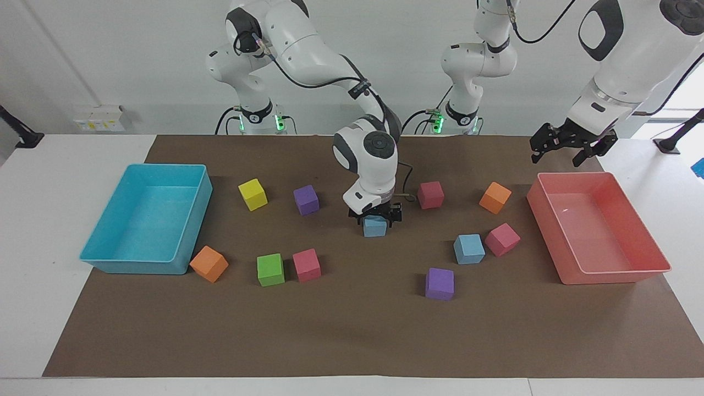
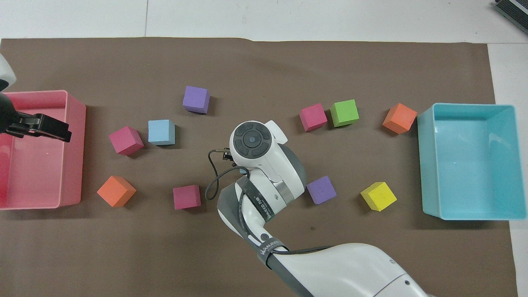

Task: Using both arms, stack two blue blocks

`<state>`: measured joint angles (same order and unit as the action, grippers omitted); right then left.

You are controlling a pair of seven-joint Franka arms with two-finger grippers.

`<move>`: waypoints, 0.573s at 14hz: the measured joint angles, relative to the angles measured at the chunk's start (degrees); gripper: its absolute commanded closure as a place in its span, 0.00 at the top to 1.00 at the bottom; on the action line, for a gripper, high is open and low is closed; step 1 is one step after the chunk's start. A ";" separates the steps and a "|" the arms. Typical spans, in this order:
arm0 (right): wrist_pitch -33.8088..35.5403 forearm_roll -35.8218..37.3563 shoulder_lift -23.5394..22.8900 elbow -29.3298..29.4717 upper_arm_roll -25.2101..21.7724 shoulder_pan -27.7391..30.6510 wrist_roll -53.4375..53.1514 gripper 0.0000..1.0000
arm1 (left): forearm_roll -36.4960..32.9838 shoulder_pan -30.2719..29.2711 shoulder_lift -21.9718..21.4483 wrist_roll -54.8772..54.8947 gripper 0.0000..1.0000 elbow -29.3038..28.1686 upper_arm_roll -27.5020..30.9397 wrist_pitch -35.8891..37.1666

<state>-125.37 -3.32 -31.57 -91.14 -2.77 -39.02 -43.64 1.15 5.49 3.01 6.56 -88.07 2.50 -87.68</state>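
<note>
A cyan tray point(image 1: 190, 217) is sitting at the brown mat's point(image 1: 352, 341) nine o'clock edge in the facing view, a red tray point(image 1: 616, 272) at three o'clock. Yellow point(image 1: 252, 194), purple point(image 1: 306, 199), green point(image 1: 270, 269), orange point(image 1: 209, 263) and pink point(image 1: 306, 264) cubes are lying scattered between them.
</note>
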 measured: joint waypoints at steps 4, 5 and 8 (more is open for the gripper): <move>0.49 0.00 5.06 -0.05 -0.14 0.64 0.00 1.00 | 0.02 1.27 -1.44 -0.05 1.00 0.01 -1.90 1.09; 0.54 0.00 6.11 -0.09 -0.15 0.66 0.00 1.00 | 0.01 1.25 -1.61 -0.05 1.00 0.01 -1.70 1.36; 1.38 -0.05 9.28 -0.18 -0.14 1.72 0.00 1.00 | -0.01 -0.24 -1.75 -0.04 1.00 0.00 -0.48 2.55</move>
<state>-123.98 -3.37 -22.29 -91.32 -2.92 -37.30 -43.64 1.15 5.25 1.26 6.52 -88.06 2.02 -85.13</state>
